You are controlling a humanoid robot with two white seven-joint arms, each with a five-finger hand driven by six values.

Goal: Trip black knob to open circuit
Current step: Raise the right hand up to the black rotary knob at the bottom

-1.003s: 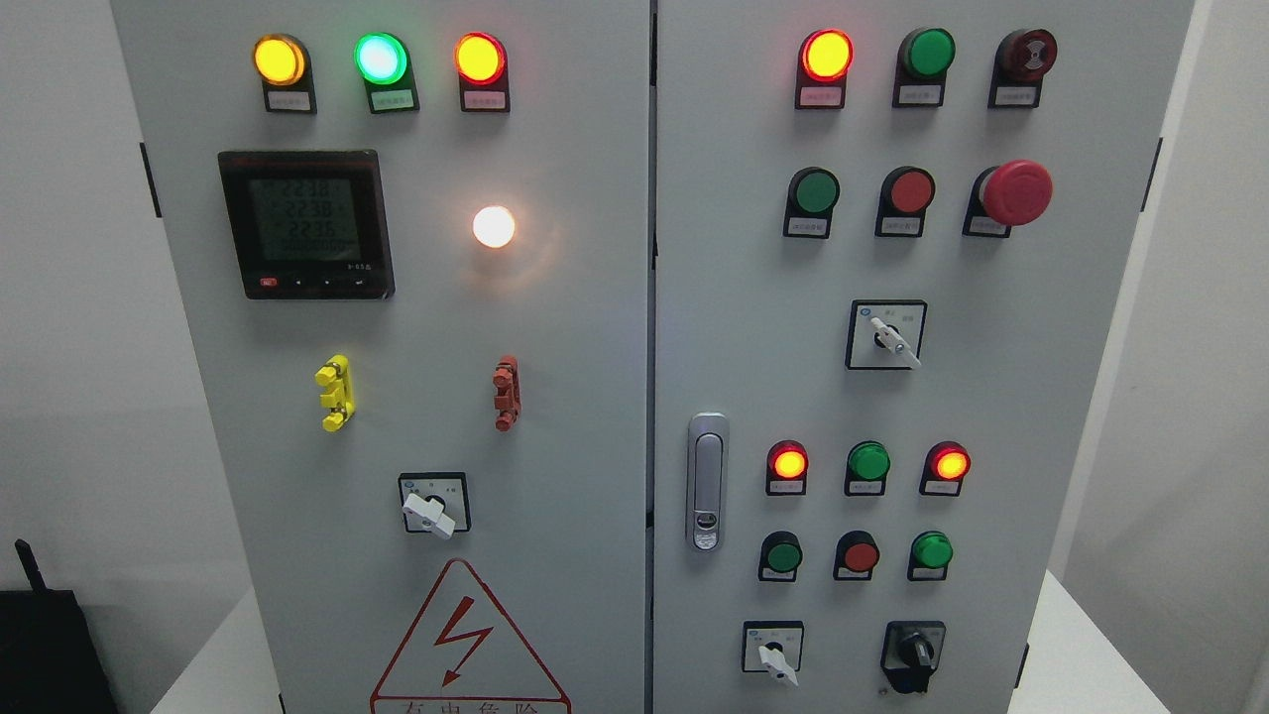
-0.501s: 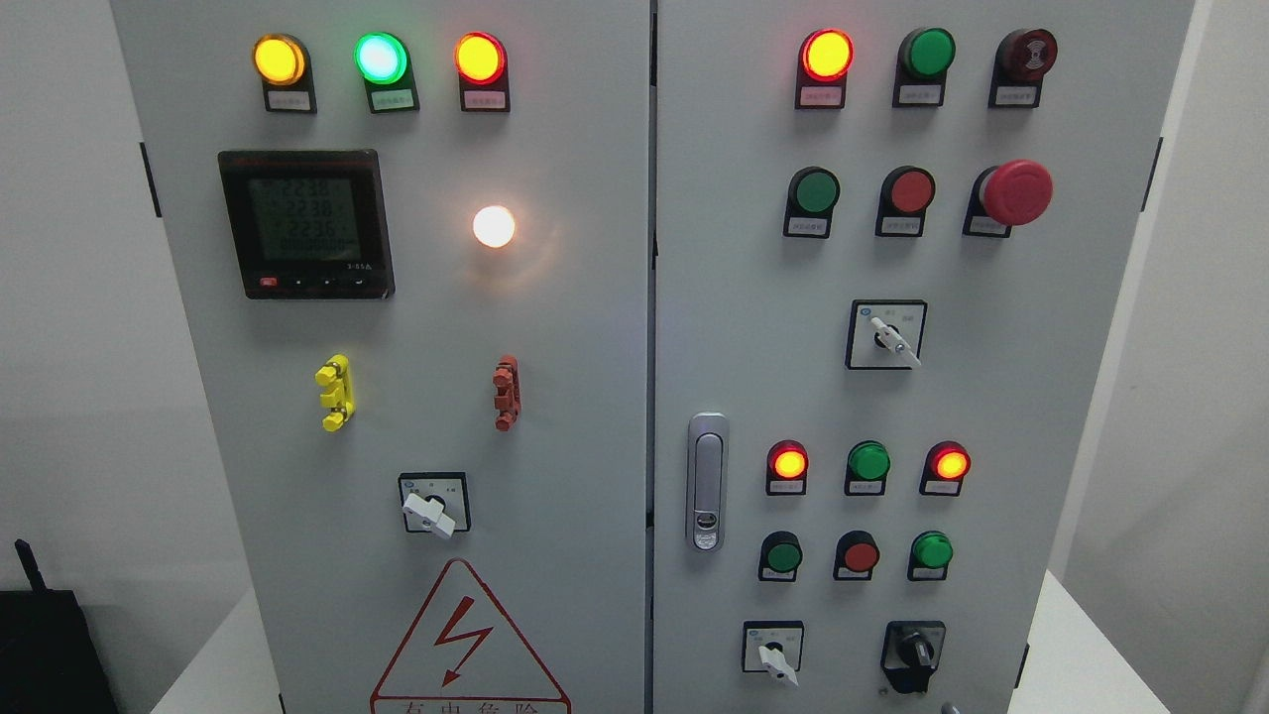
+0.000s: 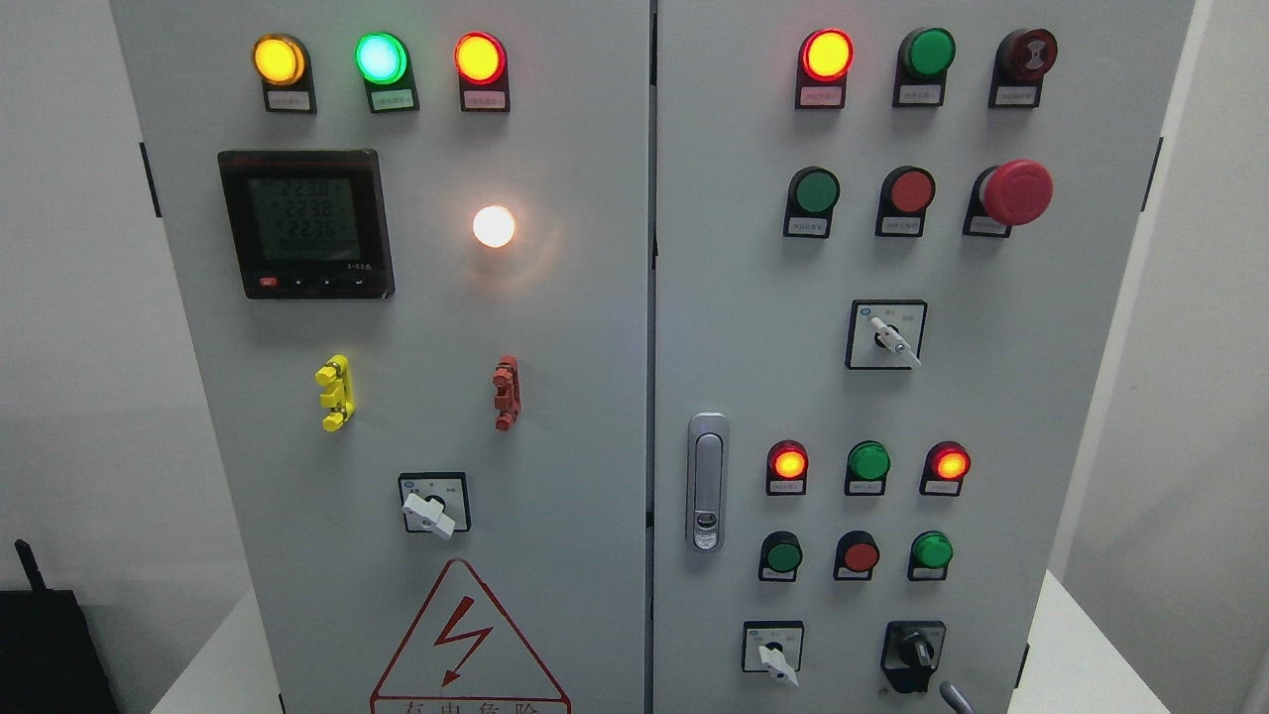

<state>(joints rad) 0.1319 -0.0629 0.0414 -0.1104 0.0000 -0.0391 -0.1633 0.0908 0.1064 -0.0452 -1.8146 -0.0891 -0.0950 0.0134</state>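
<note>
The black knob (image 3: 914, 653) sits at the lower right of the grey cabinet's right door (image 3: 991, 397), on a black plate. Its handle stands roughly upright. A small grey tip of my right hand (image 3: 953, 696) pokes up from the bottom edge, just below and to the right of the knob, apart from it. Only that tip shows, so its state is hidden. My left hand is out of view.
White selector switches (image 3: 772, 659) (image 3: 889, 339) (image 3: 429, 512) share the panel. Lit red lamps (image 3: 788, 463) (image 3: 950, 463), green and red buttons and a red mushroom stop (image 3: 1015, 191) sit above the knob. A silver door latch (image 3: 706, 482) is at the centre.
The grey tip of my right hand has risen from the bottom edge towards the black knob; earlier it was not in view. The panel is unchanged.
</note>
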